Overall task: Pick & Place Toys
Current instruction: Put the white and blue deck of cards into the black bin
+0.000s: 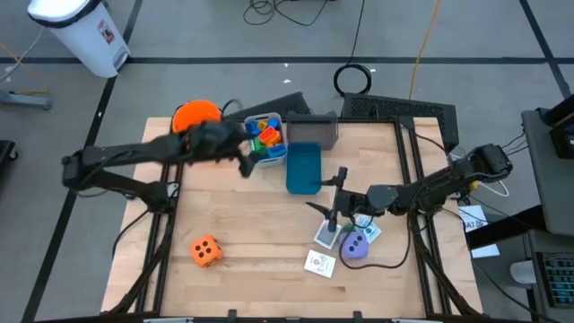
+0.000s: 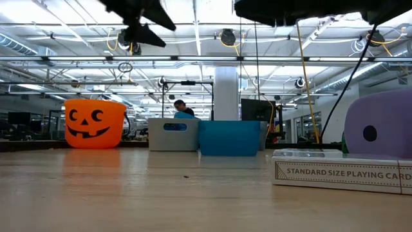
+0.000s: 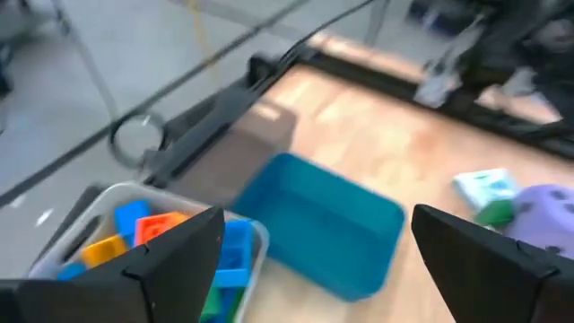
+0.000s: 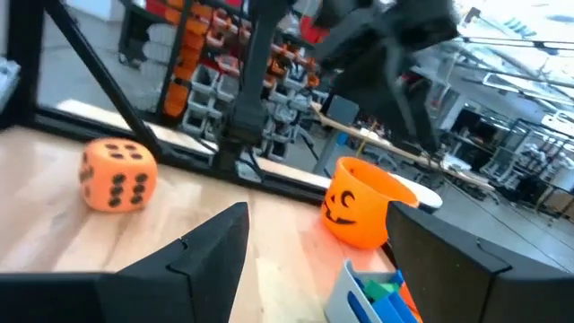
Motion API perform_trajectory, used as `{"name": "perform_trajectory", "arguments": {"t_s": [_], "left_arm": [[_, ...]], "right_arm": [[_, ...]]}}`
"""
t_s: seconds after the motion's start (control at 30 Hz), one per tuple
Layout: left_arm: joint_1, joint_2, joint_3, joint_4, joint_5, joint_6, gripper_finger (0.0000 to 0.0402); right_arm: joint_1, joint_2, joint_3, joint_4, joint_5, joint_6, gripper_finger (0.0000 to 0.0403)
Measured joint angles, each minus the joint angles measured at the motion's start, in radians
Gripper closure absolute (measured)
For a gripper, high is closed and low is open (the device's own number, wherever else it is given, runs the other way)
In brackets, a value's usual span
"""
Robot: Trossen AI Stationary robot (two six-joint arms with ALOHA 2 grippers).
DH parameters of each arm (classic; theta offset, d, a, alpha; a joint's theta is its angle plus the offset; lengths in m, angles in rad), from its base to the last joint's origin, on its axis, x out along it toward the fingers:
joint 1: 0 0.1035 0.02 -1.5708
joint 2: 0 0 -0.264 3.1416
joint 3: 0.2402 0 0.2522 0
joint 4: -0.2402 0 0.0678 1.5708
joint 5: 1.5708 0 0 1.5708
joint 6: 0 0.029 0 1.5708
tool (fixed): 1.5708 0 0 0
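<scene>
Several multicoloured blocks [image 1: 265,136] lie in a grey bin [image 1: 284,148] at the table's far middle. Above that bin's near left corner my left gripper [image 1: 243,163] hangs open, with nothing between its fingers [image 3: 318,215]. An orange dotted die [image 1: 205,251] rests on the table at the near left. At the near right a purple die [image 1: 356,247] sits among flat picture cards [image 1: 320,263]. My right gripper [image 1: 335,197] hovers open above those cards and points toward the table's left; the right wrist view shows no object between its fingers [image 4: 318,211].
A blue bin [image 1: 303,168] stands beside the grey bin, with a darker grey bin [image 1: 316,131] behind it. An orange pumpkin-face bucket [image 1: 195,115] stands at the far left. A playing-card box [image 2: 341,173] lies by the purple die. Bare wood spreads across the near middle.
</scene>
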Motion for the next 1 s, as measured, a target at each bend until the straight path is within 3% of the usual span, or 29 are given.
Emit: {"name": "perform_trajectory", "arguments": {"t_s": [0.13, 0.23, 0.33, 0.43, 0.57, 0.77, 0.87, 1.0], "left_arm": [[-0.072, -0.148, -0.258, 0.251, -0.010, -0.004, 0.0028], [-0.105, -0.225, -0.412, 0.409, -0.009, -0.029, 0.0026], [-0.120, -0.278, -0.522, 0.487, -0.011, -0.066, 0.0030], [-0.120, -0.297, -0.591, 0.530, -0.011, -0.096, 0.0034], [-0.116, -0.294, -0.641, 0.545, -0.013, -0.138, 0.0032], [-0.116, -0.272, -0.651, 0.543, -0.044, -0.194, 0.0023], [-0.116, -0.272, -0.651, 0.543, -0.044, -0.200, 0.0027], [-0.116, -0.272, -0.651, 0.542, -0.044, -0.210, 0.0034]], "right_arm": [[0.035, -0.054, 0.000, -0.085, 0.040, 0.048, 0.0147], [0.079, -0.135, 0.001, -0.231, 0.204, 0.078, 0.0147], [0.142, -0.232, 0.017, -0.533, 0.392, 0.219, 0.0147], [0.204, -0.305, 0.071, -0.915, 0.435, 0.517, 0.0144], [0.230, -0.315, 0.113, -1.276, 0.265, 0.906, 0.0124], [0.227, -0.247, 0.089, -1.575, -0.031, 1.188, 0.0094], [0.228, -0.215, 0.049, -1.609, -0.142, 1.292, 0.0093], [0.235, -0.183, -0.018, -1.505, -0.241, 1.363, 0.0096]]}}
